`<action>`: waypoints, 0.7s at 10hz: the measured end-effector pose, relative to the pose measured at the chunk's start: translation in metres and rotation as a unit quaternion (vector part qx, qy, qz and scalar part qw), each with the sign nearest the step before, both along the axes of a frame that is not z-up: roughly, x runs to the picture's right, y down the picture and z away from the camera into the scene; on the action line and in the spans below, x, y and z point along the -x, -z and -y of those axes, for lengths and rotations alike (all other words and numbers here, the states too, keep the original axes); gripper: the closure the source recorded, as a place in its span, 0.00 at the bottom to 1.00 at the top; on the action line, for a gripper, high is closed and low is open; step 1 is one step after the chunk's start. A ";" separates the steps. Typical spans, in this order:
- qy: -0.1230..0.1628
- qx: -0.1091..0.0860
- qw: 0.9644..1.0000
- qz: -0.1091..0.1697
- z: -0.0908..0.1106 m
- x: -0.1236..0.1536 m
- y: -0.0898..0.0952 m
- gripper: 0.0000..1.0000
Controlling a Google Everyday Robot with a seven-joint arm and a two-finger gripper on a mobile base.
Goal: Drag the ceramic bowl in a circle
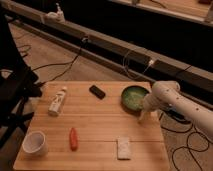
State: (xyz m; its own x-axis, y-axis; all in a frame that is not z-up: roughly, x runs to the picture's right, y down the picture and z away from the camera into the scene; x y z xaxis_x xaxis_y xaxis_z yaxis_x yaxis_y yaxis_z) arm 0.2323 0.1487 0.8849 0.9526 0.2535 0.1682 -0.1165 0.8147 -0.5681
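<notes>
The table [100,122] is pale wood in planks, smooth with a soft sheen. At its far right, the ceramic bowl [134,97] is glossy green inside. The gripper [143,116], beside the bowl's near right rim, ends a smooth white arm [170,94]. The near-left cup [35,143] looks matt white.

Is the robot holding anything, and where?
Cannot tell. The tool sits at the near right edge of the ceramic bowl, but a grip on the rim does not show.
</notes>
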 end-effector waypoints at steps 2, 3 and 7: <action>-0.006 -0.003 1.000 0.002 0.004 0.003 -0.005 0.78; -0.007 -0.002 1.000 0.000 0.005 0.000 -0.005 0.86; -0.004 -0.008 0.999 -0.052 0.017 -0.055 0.009 1.00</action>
